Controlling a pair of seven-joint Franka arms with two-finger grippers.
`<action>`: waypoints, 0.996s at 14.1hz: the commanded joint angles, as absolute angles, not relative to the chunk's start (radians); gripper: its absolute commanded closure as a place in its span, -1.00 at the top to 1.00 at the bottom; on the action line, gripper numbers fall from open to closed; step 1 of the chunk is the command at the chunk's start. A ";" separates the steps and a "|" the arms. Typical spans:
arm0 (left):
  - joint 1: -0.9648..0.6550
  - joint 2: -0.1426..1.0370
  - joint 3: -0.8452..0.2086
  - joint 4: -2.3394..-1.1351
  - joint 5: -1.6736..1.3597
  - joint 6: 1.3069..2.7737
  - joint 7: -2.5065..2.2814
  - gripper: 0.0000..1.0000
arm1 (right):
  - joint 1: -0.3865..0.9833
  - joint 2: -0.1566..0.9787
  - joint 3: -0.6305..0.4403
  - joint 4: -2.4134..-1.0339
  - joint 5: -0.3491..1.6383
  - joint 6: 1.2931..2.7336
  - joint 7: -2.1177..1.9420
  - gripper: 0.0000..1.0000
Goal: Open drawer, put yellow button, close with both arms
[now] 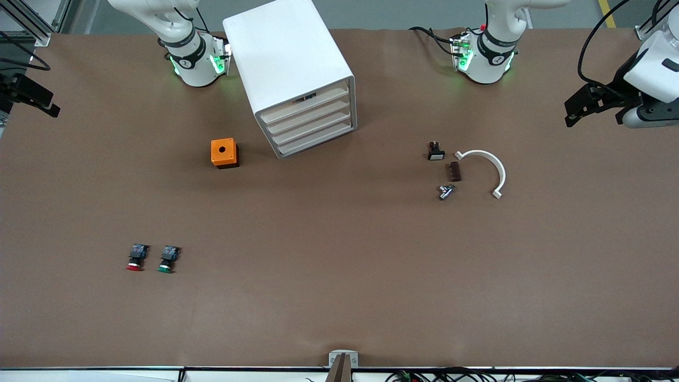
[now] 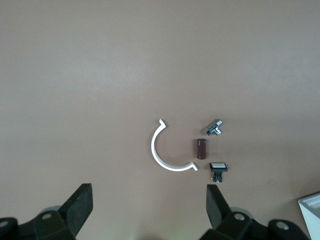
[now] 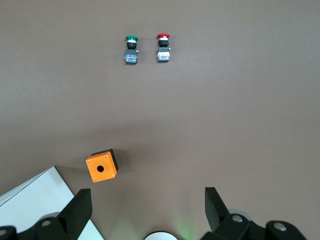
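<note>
The white cabinet [image 1: 289,58] stands toward the right arm's end of the table, and its corner shows in the right wrist view [image 3: 35,200]. Its top drawer [image 1: 313,100] is shut, flush with the three below it. The yellow button is beside the cabinet. My left gripper [image 1: 575,109] hangs open and empty over the table's edge at the left arm's end; in its wrist view [image 2: 149,197] only bare table lies between the fingers. My right gripper [image 1: 45,105] is open and empty over the edge at the right arm's end [image 3: 147,202].
The yellow button, an orange box [image 1: 224,153] [image 3: 102,166] with a round hole, sits beside the cabinet. A red-capped button [image 1: 137,257] [image 3: 163,46] and a green-capped one [image 1: 168,259] [image 3: 131,47] lie nearer the camera. A white arc [image 1: 485,170] [image 2: 167,150], brown cylinder [image 2: 201,148], metal piece [image 2: 216,127] and white-capped switch [image 2: 218,169] lie toward the left arm's end.
</note>
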State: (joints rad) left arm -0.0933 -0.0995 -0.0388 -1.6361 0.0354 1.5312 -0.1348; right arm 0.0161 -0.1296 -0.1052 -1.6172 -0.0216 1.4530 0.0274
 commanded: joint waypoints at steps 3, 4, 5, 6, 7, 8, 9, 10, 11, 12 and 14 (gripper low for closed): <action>-0.077 -0.117 -0.035 -1.654 0.014 1.506 -0.081 1.00 | 0.012 -0.160 -0.107 -1.647 -0.028 1.465 0.032 1.00; -0.077 -0.123 -0.035 -1.657 0.014 1.497 -0.081 1.00 | 0.012 -0.160 -0.107 -1.647 -0.028 1.465 0.032 1.00; -0.077 -0.129 -0.037 -1.655 0.015 1.496 -0.095 0.99 | 0.012 -0.160 -0.109 -1.647 -0.026 1.465 0.032 1.00; -0.077 -0.136 -0.040 -1.652 0.024 1.496 -0.097 1.00 | 0.012 -0.160 -0.107 -1.646 -0.026 1.465 0.032 1.00; -0.077 -0.144 -0.040 -1.652 0.025 1.491 -0.098 1.00 | 0.012 -0.160 -0.107 -1.647 -0.026 1.465 0.032 1.00; -0.077 -0.152 -0.038 -1.651 0.025 1.485 -0.101 1.00 | 0.012 -0.160 -0.110 -1.647 -0.023 1.465 0.034 1.00; -0.077 -0.152 -0.034 -1.648 0.023 1.479 -0.104 1.00 | 0.014 -0.161 -0.110 -1.646 -0.023 1.466 0.034 1.00; -0.077 -0.150 -0.032 -1.641 0.023 1.474 -0.104 1.00 | 0.015 -0.161 -0.110 -1.646 -0.023 1.468 0.034 1.00; -0.074 -0.147 -0.029 -1.638 0.023 1.465 -0.104 1.00 | 0.015 -0.161 -0.110 -1.646 -0.023 1.470 0.032 1.00; -0.069 -0.141 -0.029 -1.632 0.021 1.463 -0.101 1.00 | 0.015 -0.161 -0.110 -1.646 -0.023 1.477 0.032 1.00; -0.069 -0.135 -0.029 -1.611 0.020 1.463 -0.101 1.00 | 0.014 -0.161 -0.112 -1.646 0.004 1.483 0.031 1.00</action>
State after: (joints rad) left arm -0.0766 -0.1386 -0.0285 -1.6377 0.0325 1.4812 -0.1047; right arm 0.0153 -0.1298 -0.1109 -1.6178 -0.0170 1.4663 0.0276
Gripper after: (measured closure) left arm 0.000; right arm 0.000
